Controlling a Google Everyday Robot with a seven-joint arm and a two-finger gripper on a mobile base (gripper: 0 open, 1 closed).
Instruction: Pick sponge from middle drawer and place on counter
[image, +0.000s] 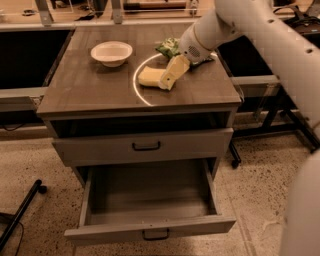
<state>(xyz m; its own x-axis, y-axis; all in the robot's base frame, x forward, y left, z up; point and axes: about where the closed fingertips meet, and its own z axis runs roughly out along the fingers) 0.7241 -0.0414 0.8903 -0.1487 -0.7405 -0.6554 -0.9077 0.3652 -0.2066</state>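
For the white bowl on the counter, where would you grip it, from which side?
Pinch the white bowl by the thin rim nearest the sponge, coming from above: it stands upright and open, likely too wide to span. The gripper is on that side, at the sponge on the counter.

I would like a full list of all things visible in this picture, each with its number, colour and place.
sponge: one, pale yellow, on the counter beside the arc
counter: one, grey-brown wood grain, top of the cabinet
arc: one, thin white curve marked on the counter
bowl: one, white, back left of the counter
snack bag: one, green, back of the counter, behind the tool
middle drawer: one, grey, pulled open, lowest in view
upper drawer: one, grey, taller front, above the open one
wheeled leg: one, black, floor at lower left
arm: one, white, reaching in from the right
tool: one, yellowish, at the sponge's right end
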